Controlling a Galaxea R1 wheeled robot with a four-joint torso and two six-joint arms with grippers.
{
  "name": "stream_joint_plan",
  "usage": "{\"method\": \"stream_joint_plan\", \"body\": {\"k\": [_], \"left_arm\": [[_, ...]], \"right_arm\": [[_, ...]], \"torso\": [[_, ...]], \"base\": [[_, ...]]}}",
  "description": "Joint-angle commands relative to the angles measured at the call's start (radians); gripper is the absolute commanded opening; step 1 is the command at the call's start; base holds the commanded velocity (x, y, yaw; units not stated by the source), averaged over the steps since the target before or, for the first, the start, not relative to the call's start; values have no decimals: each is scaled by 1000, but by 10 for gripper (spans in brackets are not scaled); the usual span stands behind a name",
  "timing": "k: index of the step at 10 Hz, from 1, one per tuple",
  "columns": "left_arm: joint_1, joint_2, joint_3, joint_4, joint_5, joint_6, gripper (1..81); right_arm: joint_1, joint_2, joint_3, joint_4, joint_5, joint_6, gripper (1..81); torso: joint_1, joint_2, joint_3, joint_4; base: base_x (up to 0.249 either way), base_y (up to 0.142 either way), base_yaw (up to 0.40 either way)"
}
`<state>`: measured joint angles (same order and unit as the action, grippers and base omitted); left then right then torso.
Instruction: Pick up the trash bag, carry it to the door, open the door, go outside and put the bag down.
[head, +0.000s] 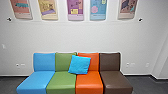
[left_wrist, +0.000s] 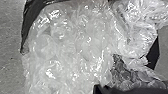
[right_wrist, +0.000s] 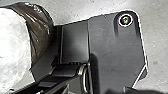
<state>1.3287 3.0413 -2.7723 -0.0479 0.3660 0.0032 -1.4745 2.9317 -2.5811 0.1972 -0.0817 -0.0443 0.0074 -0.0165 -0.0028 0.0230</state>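
Observation:
Close to the left wrist camera is the trash bag, its dark plastic edge (left_wrist: 28, 25) folded around a bulky mass of clear, shiny bubble wrap (left_wrist: 72, 47). Darker film with bubbles lies against the clear wrap there. In the right wrist view the bag's dark, creased plastic (right_wrist: 41, 32) curves around pale, rounded contents (right_wrist: 13, 45), beside the robot's own dark plate. How either gripper stands on the bag cannot be made out. No door is visible in the head view.
Ahead stands a row of joined blue, green, orange and brown seats (head: 61, 81) with a bright blue cushion (head: 79, 64), against a white wall (head: 75, 37). Colourful panels (head: 75, 10) hang above. Dark floor (head: 10, 83) lies beside the seats.

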Motion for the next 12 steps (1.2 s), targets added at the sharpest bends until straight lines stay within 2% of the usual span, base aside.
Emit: {"method": "stream_joint_plan", "body": {"k": [1, 6, 12], "left_arm": [[-75, -2, -3, 2, 71, 6, 10], [-75, 1, -3, 0, 71, 6, 10], [-75, 2, -3, 2, 71, 6, 10]], "right_arm": [[55, -6, 1, -7, -61, -5, 811], [56, -6, 0, -10, -61, -5, 811], [53, -3, 0, -9, -55, -3, 811]], "torso": [[0, 0, 0, 0], [0, 0, 0, 0], [0, 0, 0, 0]], "base": [[0, 0, -138], [0, 0, -187], [0, 0, -275]]}}
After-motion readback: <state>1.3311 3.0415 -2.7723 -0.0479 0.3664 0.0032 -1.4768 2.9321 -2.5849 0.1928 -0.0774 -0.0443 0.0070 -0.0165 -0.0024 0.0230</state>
